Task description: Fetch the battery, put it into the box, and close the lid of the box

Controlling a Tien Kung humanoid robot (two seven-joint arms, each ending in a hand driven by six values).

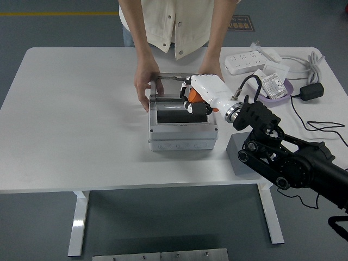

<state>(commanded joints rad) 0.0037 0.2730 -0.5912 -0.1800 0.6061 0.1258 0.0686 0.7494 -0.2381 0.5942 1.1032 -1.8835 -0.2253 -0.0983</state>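
one view only, the head camera looking down over the white table (81,109). judging by it, the step in hand is the placing: the right hand (200,98) hangs over the open cavity of the grey box (182,133), its fingers curled around the orange battery (193,96), which sits just above the right part of the opening and does not yet look to be inside. the next move likely calls for lowering the battery into the dark cavity and loosening the grip, then drawing the arm clear so the lid can come down

the hand is clenched on the battery, with only a sliver of orange showing between the white palm and the dark fingertips; whether the fingers touch the box rim cannot be told. the clear lid (173,87) stands raised at the back of the box, and a person at the far side steadies it with one hand (142,87) at its left edge and the other hand (209,69) behind its right, mostly hidden by the robot's wrist

the grey foam block (235,149) is partly covered by the black forearm. a power strip (247,62) lies at the far right, well apart. the left arm is out of view
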